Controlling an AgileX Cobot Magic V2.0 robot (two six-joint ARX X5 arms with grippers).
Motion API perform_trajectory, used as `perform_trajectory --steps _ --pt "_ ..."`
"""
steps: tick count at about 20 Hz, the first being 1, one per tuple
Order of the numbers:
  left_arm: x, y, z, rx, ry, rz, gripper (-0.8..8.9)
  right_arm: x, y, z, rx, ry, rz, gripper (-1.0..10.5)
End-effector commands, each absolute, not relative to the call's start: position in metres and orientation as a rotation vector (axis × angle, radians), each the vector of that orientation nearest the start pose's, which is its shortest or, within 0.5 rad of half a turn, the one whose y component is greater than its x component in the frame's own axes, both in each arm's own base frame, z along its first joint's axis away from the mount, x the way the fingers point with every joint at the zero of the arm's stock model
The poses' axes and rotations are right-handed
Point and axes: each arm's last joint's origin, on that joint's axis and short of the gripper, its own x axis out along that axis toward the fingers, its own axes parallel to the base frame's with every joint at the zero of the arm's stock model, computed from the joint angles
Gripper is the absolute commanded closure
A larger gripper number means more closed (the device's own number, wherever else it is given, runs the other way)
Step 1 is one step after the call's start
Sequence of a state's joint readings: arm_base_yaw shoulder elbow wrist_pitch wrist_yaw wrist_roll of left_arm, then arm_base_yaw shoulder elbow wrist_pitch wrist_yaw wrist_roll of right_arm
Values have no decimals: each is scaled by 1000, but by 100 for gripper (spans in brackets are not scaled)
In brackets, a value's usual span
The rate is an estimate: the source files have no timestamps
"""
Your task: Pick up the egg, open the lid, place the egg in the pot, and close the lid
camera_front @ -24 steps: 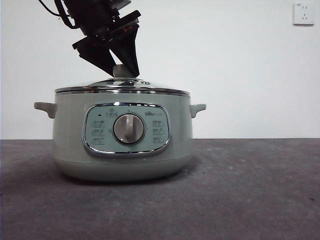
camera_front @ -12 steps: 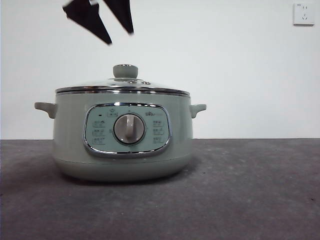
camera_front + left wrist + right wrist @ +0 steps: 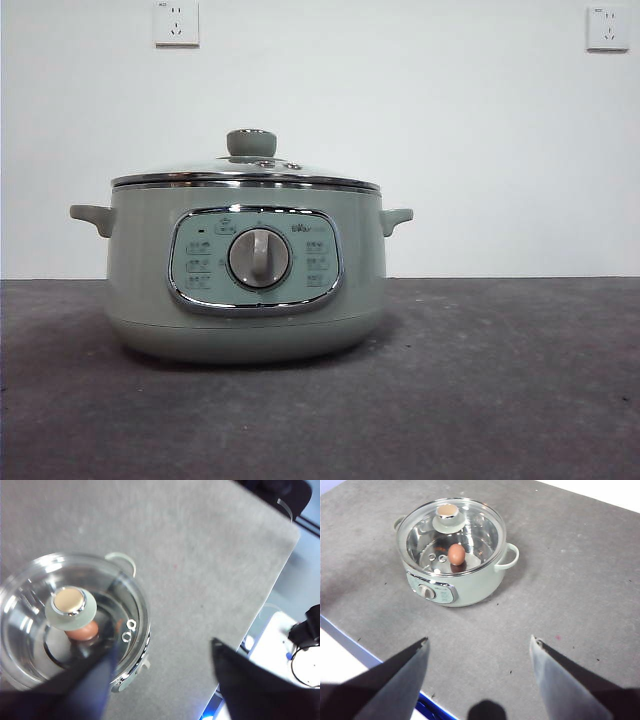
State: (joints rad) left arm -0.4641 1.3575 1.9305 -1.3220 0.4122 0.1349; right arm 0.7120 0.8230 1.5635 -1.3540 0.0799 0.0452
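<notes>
White wall (image 3: pixel 420 120), two sockets (image 3: pixel 176 22), grey tabletop (image 3: pixel 480 380)

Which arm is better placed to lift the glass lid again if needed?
Probably the left: the left gripper hangs open close above the clear glass lid, which sits on the sage-green pot over the reddish-brown egg. The right gripper is farther off.

The left pincer (image 3: pixel 162 680) shows two flat, matte black, wedge-shaped jaws tapering to points; the right pincer (image 3: pixel 477 642) looks the same.
</notes>
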Motion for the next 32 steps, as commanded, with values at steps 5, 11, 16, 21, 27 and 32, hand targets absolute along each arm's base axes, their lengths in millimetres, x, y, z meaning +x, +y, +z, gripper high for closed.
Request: perform_trajectory --steps 5,11,16,21,27,32 --pt "156 -92 493 129 647 -895 821 52 42 446 -223 637 598 958" --pt "156 -92 493 128 645 -894 818 55 44 446 -202 655 578 945" --pt "156 -92 493 128 645 -895 818 57 46 445 -205 662 578 945" --pt "158 -91 494 237 585 -872 818 57 46 445 -205 662 578 945" --pt "161 -88 494 312 561 -801 817 57 46 445 -205 663 578 945" --pt "156 -59 517 256 326 -650 817 57 46 445 -205 663 578 945"
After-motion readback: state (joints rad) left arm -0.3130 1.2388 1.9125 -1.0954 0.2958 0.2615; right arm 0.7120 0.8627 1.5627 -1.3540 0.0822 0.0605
